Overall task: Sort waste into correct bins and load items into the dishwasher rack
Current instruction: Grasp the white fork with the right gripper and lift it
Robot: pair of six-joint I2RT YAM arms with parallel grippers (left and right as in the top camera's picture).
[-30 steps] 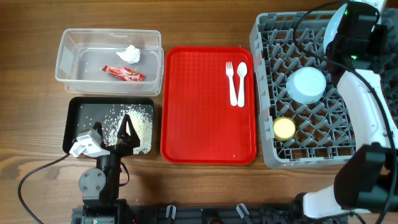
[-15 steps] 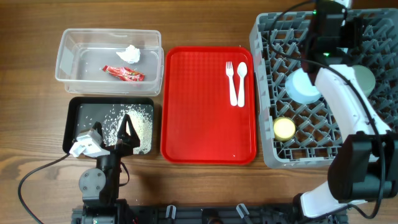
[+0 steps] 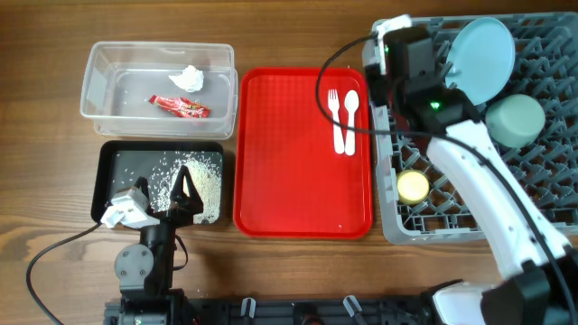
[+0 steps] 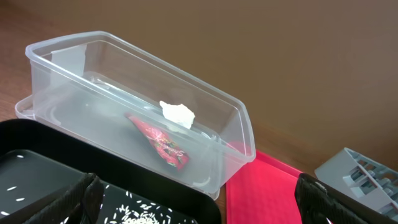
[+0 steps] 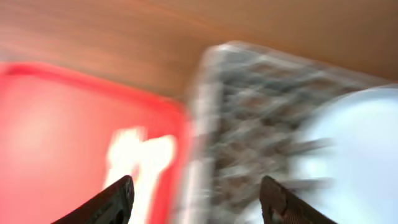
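Observation:
The clear tub [image 3: 159, 79] [image 4: 143, 124] holds the white tissue [image 3: 188, 78] [image 4: 177, 114] and the red wrapper [image 3: 179, 106] [image 4: 160, 142]. Rice scraps [image 3: 194, 176] lie in the black tray [image 3: 113, 162] [image 4: 37, 180]. My left gripper [image 3: 163, 194] [image 4: 199, 208] hangs open over that tray's near edge, holding nothing. The fork [image 3: 333, 113] and spoon [image 3: 350, 117] lie on the red tray [image 3: 289, 162]. In the grey rack [image 3: 397, 226] are the blue plate [image 3: 483, 59], green bowl [image 3: 516, 120] and yellow cup [image 3: 413, 186]. My right gripper [image 3: 377, 63] [image 5: 199, 205] is open and empty over the rack's left edge.
The right arm [image 3: 479, 190] stretches across the rack and covers its middle. The right wrist view is blurred, with a pale blue shape [image 5: 354, 143] on its right side. Bare wooden table [image 3: 45, 135] lies left of the bins and in front of the trays.
The right arm has swung left from the rack's back right corner to its left edge by the red tray, uncovering the plate and green bowl. The left arm has not moved.

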